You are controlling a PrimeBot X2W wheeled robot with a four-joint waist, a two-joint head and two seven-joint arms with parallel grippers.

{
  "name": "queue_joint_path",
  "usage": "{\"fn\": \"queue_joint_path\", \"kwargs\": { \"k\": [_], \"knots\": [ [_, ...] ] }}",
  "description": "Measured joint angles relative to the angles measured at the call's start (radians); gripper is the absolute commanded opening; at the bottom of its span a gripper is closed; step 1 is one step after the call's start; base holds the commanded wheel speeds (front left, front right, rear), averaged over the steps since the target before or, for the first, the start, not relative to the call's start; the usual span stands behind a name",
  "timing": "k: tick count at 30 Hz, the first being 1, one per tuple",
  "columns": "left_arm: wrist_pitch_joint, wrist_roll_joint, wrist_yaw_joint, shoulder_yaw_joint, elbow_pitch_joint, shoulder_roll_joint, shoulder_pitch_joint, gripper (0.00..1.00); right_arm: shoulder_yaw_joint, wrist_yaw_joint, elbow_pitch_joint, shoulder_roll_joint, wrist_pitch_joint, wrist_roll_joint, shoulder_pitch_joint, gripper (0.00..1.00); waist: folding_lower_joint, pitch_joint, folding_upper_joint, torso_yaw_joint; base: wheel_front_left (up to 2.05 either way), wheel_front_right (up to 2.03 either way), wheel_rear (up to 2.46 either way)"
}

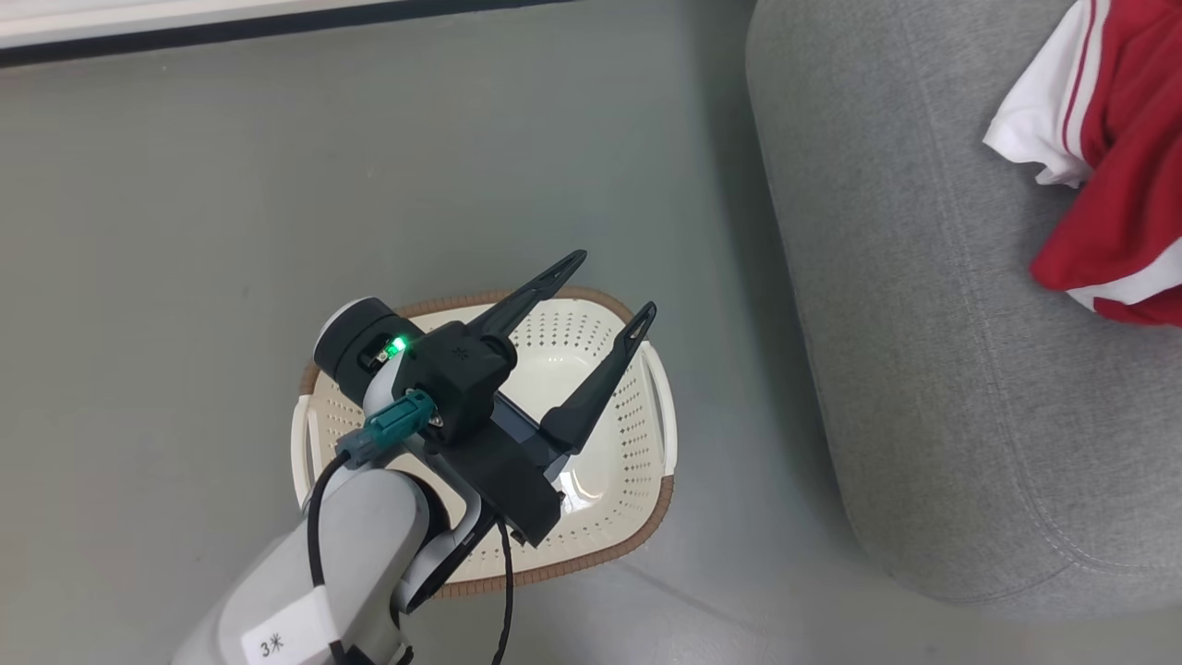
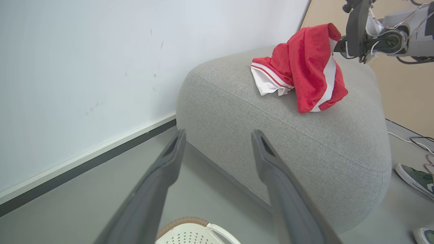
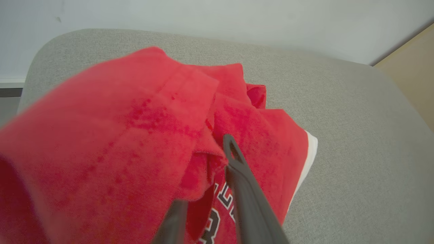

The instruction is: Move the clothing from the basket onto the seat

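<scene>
The clothing, red with white panels, lies heaped on the grey seat. In the right wrist view my right gripper is in the red clothing. Its fingers stand slightly apart; a fold drapes over one and hides its tip, and black-and-white lettering shows below. From the left wrist view the clothing still peaks up against the right gripper above the seat. My left gripper hovers open over the cream basket, holding nothing. The part of the basket's inside that shows is bare.
The basket stands on grey floor just left of the seat's rounded end. A white wall with a dark baseboard runs behind. A person's shoe and loose cables lie on the floor past the seat.
</scene>
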Motion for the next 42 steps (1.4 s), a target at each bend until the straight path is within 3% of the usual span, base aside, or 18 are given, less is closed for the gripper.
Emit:
{"fn": "queue_joint_path", "kwargs": {
  "k": [13,20,31,42],
  "knots": [
    [-0.041,-0.015,0.0,0.014,0.06,-0.001,0.021,1.0,0.086,0.043,0.05,0.021,0.042,-0.023,-0.025,1.0,0.0,-0.072,-0.0002,-0.033,0.0,0.0,0.0],
    [-0.072,-0.027,0.001,0.031,0.099,0.006,0.071,1.0,0.149,0.045,0.047,0.016,0.049,-0.038,0.006,1.0,0.0,-0.142,-0.0002,-0.055,0.0,0.0,0.0],
    [-0.122,-0.069,0.022,0.06,0.141,0.0,0.152,1.0,0.264,0.045,-0.182,-0.011,-0.147,0.024,0.154,1.0,-0.0002,-0.278,-0.0003,-0.084,0.0,0.0,0.0],
    [-0.155,-0.093,0.114,0.155,0.157,0.015,0.254,1.0,0.258,0.045,-0.455,-0.037,-0.311,0.133,0.391,1.0,-0.0003,-0.409,-0.0004,-0.062,0.0,0.0,0.0]
  ]
}}
